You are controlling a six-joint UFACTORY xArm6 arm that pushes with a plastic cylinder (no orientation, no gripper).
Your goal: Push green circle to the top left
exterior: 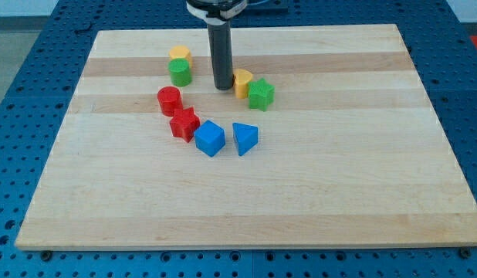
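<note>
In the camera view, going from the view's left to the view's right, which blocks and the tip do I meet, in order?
red cylinder → red star → blue cube → my tip → blue triangle → green star

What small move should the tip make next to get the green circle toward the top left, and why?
Probably slide my tip down and left, to the green circle's lower-right side. It now stands to the circle's right, apart from it, and the yellow block touches the circle's top side.

The arm's dark rod hangs upright from the view's top, my tip (222, 87) resting just left of the yellow heart.
</note>
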